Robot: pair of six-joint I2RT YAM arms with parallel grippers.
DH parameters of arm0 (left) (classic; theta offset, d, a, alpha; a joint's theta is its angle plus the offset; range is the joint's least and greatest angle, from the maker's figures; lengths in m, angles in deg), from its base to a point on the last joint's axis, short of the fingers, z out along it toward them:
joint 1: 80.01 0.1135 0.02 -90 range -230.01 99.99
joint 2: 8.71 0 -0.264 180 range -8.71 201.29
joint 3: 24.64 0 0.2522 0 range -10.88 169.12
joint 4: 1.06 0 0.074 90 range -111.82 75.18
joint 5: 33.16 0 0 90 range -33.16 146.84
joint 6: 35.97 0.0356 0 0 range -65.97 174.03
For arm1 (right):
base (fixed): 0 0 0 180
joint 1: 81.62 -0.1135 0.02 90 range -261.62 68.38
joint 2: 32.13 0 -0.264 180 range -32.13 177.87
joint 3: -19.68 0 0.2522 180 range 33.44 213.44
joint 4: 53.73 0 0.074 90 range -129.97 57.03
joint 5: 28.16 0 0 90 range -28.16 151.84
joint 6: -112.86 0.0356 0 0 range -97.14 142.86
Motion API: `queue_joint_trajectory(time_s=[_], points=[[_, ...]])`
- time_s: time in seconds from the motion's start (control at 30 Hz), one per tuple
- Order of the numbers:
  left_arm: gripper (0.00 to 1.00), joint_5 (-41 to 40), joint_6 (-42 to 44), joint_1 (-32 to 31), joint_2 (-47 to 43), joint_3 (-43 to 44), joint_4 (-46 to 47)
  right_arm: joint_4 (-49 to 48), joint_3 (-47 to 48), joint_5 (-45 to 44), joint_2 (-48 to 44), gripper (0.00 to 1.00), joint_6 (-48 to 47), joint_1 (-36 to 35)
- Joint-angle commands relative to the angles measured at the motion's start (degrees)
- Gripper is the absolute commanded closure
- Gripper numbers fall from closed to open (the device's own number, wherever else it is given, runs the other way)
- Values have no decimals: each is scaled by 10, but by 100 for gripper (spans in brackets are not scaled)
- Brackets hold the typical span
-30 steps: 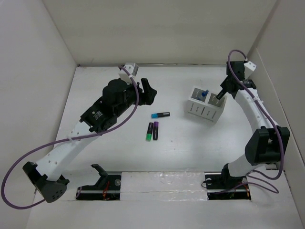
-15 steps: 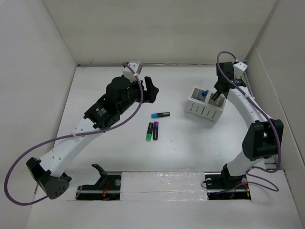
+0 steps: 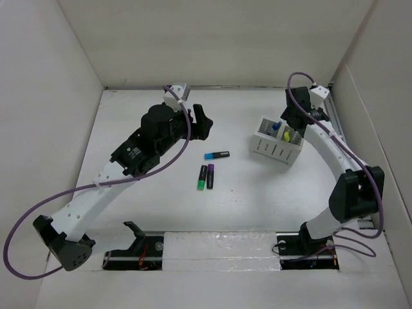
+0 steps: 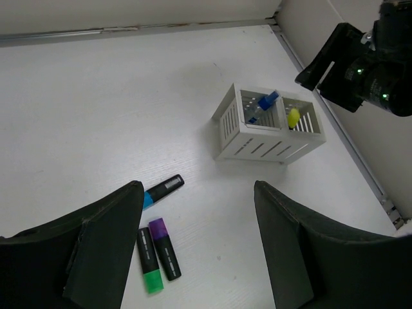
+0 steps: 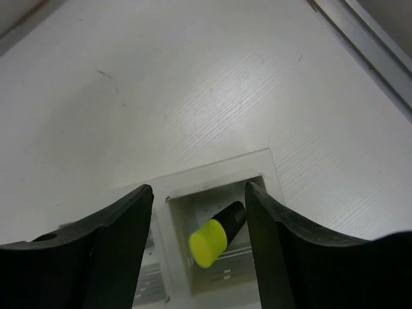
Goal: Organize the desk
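Note:
The desk (image 3: 244, 206) is a plain white tabletop. A white slotted pen holder (image 3: 278, 143) stands at the back right, holding a blue highlighter (image 3: 275, 127) and a yellow-capped highlighter (image 5: 215, 235). My right gripper (image 5: 198, 190) is open just above the holder, and the yellow highlighter leans free in the compartment below it. Three highlighters lie on the desk: blue-capped (image 4: 161, 190), green-capped (image 4: 148, 261) and purple-capped (image 4: 164, 248). My left gripper (image 4: 196, 193) is open and empty, raised above and behind them.
White walls close in the desk at the left, back and right. A metal rail (image 5: 367, 45) runs along the right wall just behind the holder. The holder also shows in the left wrist view (image 4: 267, 125), with the right arm (image 4: 360, 71) beside it.
My right gripper has opened just above the holder, and the yellow-capped highlighter now shows standing in its right compartment. The left arm has barely shifted.

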Motion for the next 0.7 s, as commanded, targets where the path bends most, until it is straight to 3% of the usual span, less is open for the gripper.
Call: queue_joint_trajectory(time_s=[0.0,0.07,0.17,0.2,0.3,0.43,0.57,0.6,0.67], points=[[35,-9,-17,0,-24,-6,1,-4,8,-1,-74,34,-4,-23],[34,-13,-20,0,-23,-10,1,-3,2,27,-108,35,-5,-48],[34,-16,-26,0,-17,-14,9,-25,-41,95,-146,70,-8,-104],[34,-16,-26,0,-13,-12,10,-34,-56,116,-153,87,-5,-120],[35,-13,-28,0,5,5,8,-62,-110,183,-156,100,22,-194],[35,-16,-28,0,13,28,1,-84,-130,212,-107,96,41,-287],[35,-22,-27,0,12,42,-3,-69,-81,211,-22,64,34,-353],[35,-23,-24,0,13,45,-5,-69,-70,209,11,51,25,-371],[35,-27,-22,0,12,52,-10,-70,-36,212,44,44,21,-376]])
